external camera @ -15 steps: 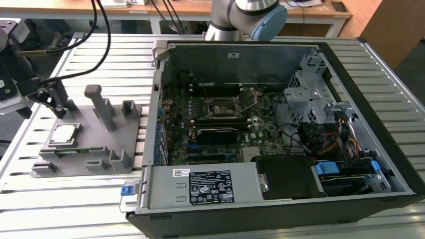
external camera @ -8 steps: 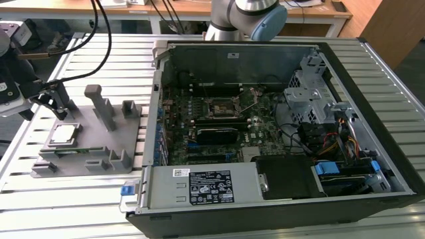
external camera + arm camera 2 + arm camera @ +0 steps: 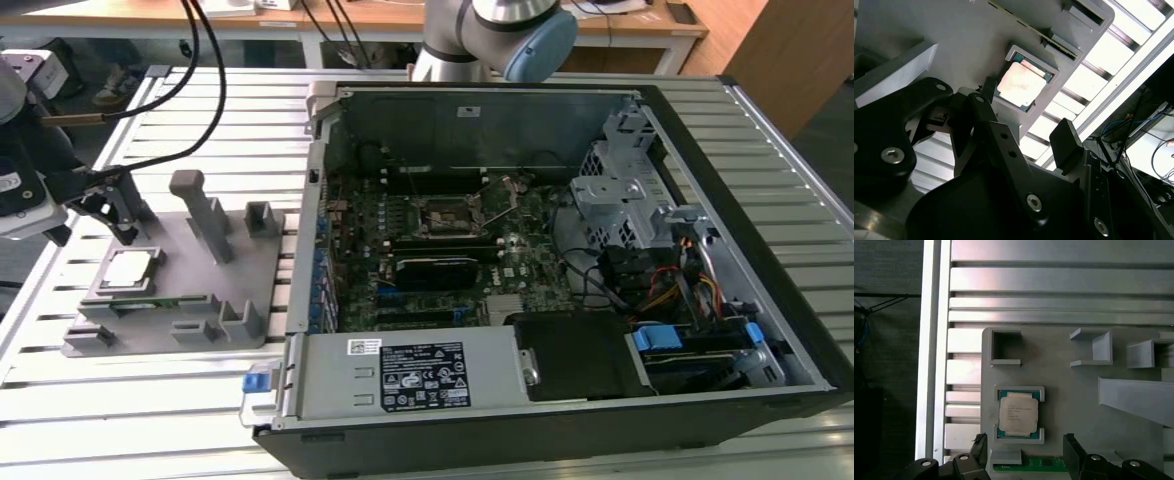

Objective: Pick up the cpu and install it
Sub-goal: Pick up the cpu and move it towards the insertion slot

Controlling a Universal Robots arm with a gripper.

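Pick-up stage: cpu [image 3: 1018, 413] not grabbed yet.
Gripper [image 3: 114, 222] hovers above the grey fixture [image 3: 200, 288], jaws apart and empty; I'd guess a grab needs them squared on the chip's edges.

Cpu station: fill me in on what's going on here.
The robot arm's gripper hangs open and empty above the grey fixture, lined up over the cpu. The cpu lies flat in its nest on the fixture, not yet picked up. The opened computer case lies at the exterior view's right, with the motherboard socket inside.
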